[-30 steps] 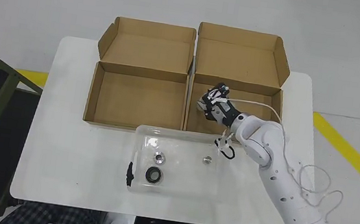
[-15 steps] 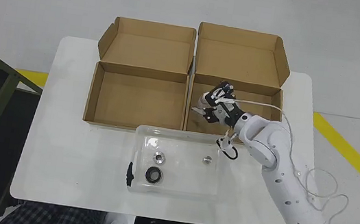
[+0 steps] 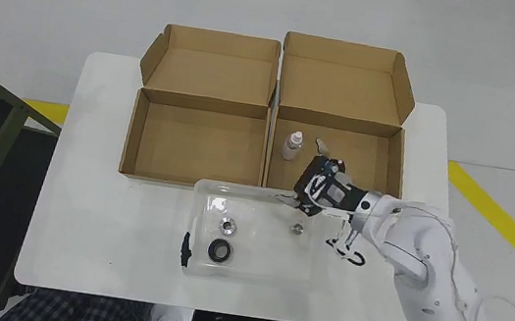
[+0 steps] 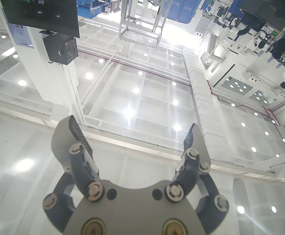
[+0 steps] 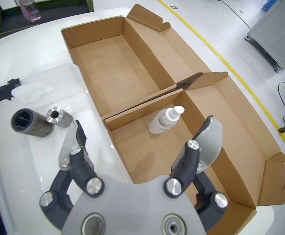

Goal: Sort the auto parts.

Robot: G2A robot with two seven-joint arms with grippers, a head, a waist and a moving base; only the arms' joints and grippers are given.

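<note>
In the top view, the right gripper [image 3: 307, 177] hangs over the wall between the right box [image 3: 396, 170] and the clear tray [image 3: 253, 264] on the white surface [image 3: 95, 187]. Its fingers are spread and hold nothing. The spray bottle [image 3: 292, 146] stands in the right box, in the corner next to the left box [image 3: 195, 147]. One second ago the gripper was down in that corner, so the arm has let the spray bottle go and drawn back toward the tray. Inside the tray a small metal part [image 3: 296, 229] lies just beside the fingers, on the robot's side of them, while the collet [image 3: 227, 226] and the black bearing [image 3: 220, 250] lie farther left; I judge the right arm the nearer one for all three. In the left wrist view, the left gripper [image 4: 133, 135] points up at the ceiling [image 4: 142, 89], its fingers released. In the right wrist view, the spray bottle [image 5: 165, 120] is ahead between the open fingers [image 5: 211, 133], and the black bearing [image 5: 31, 123] stands on its end next to the collet [image 5: 58, 115], its long axis roughly toward the camera.
</note>
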